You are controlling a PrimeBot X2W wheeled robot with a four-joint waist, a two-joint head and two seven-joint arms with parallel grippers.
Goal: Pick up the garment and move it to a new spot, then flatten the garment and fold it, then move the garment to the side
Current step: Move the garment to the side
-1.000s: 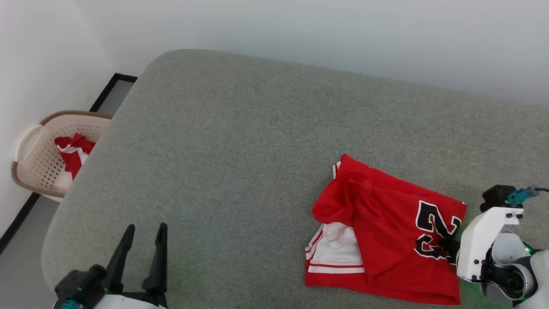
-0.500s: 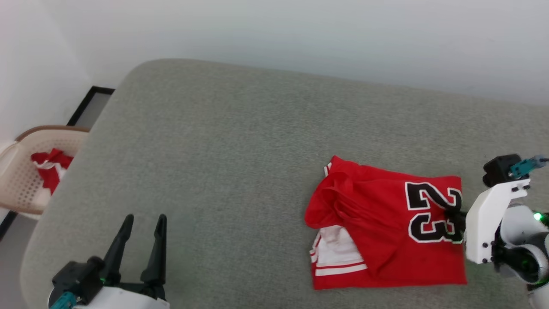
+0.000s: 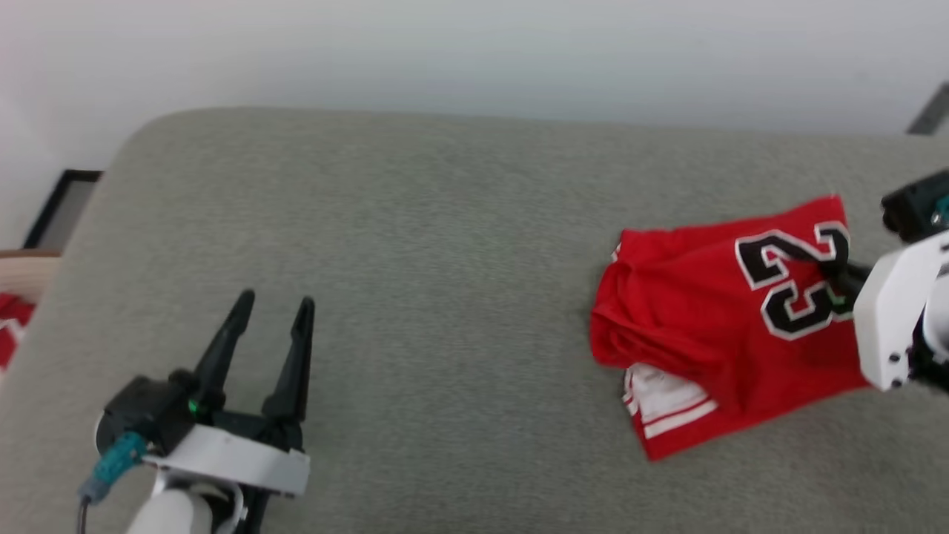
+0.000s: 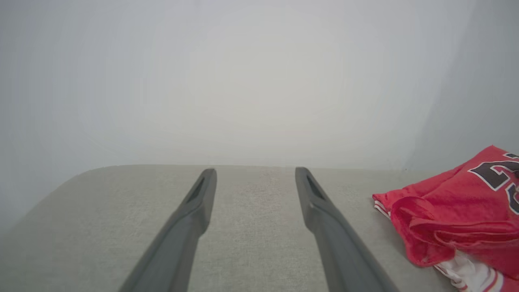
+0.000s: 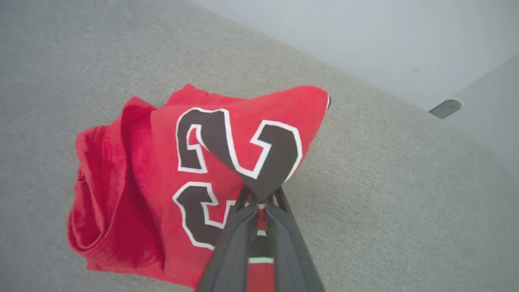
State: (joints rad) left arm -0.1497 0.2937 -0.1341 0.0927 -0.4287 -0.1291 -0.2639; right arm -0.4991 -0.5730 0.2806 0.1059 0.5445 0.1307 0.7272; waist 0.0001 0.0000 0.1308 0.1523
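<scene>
The garment (image 3: 712, 311) is a folded red jersey with a black, white-outlined number and white striped trim, lying on the right side of the grey cushion (image 3: 445, 222). My right gripper (image 3: 841, 274) is shut on the cloth at the number print. In the right wrist view the pinched fold of the garment (image 5: 162, 162) rises to a peak at the right gripper (image 5: 259, 198). My left gripper (image 3: 274, 304) stands open over the bare cushion at the lower left, well apart from the garment (image 4: 454, 211). Nothing sits between the left gripper (image 4: 255, 172) fingers.
A pale wall runs behind the cushion. At the far left edge sits a beige basket (image 3: 15, 271) with red cloth (image 3: 7, 326) in it, beside a dark floor strip (image 3: 63, 200). A grey metal piece (image 5: 446, 107) shows past the cushion's right end.
The head view has swung, so the whole picture shifted. The right gripper has stayed shut on the number print and drawn that side of the garment up and farther back; the garment has turned.
</scene>
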